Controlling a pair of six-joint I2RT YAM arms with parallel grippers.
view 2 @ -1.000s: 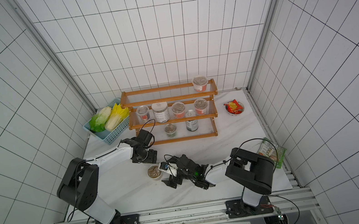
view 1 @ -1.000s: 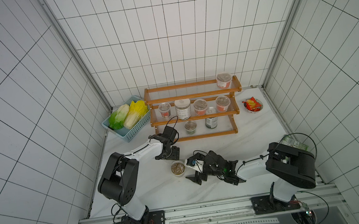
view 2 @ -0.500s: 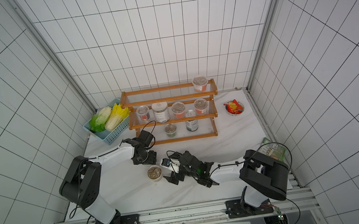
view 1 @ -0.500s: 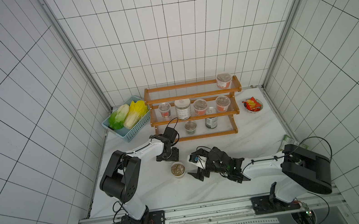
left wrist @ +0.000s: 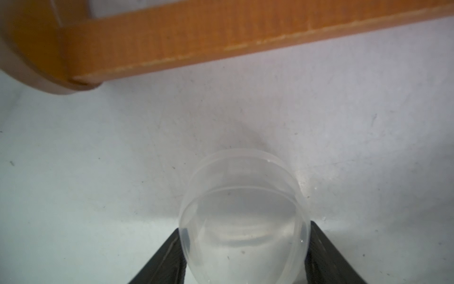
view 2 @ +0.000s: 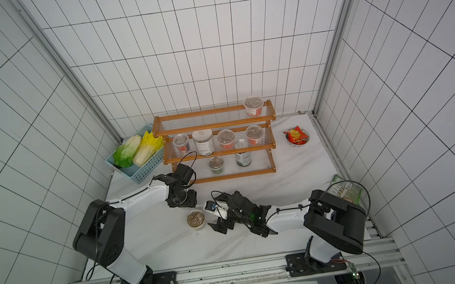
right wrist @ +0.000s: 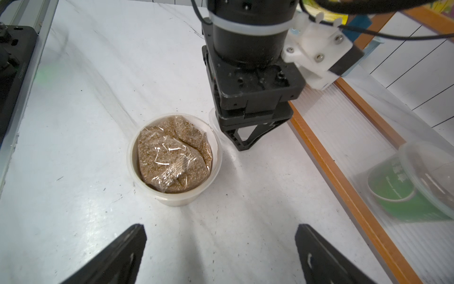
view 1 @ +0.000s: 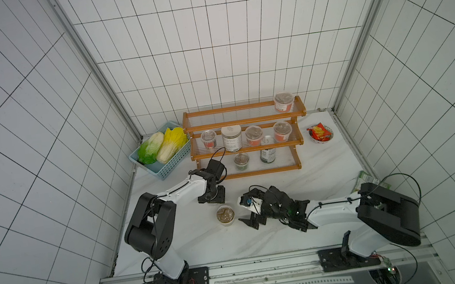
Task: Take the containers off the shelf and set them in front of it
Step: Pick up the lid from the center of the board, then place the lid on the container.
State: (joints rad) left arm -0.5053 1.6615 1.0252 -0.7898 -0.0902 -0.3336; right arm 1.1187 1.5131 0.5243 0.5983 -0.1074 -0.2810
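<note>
Left pincer (left wrist: pixel 245 228) grips a clear lid (left wrist: pixel 243 194); right pincer (right wrist: pixel 219 226) gapes empty. Writing on green cup (right wrist: pixel 398 196) is unreadable. Unlidded cup (right wrist: pixel 174 157) holds bagged grains.

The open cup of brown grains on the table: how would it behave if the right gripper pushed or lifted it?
Probably light: the cup is small, thin plastic holding one bag of grains. It would likely slide rather than tip on the smooth table, being squat. With no lid on, its wall may flex under the right gripper.
</note>
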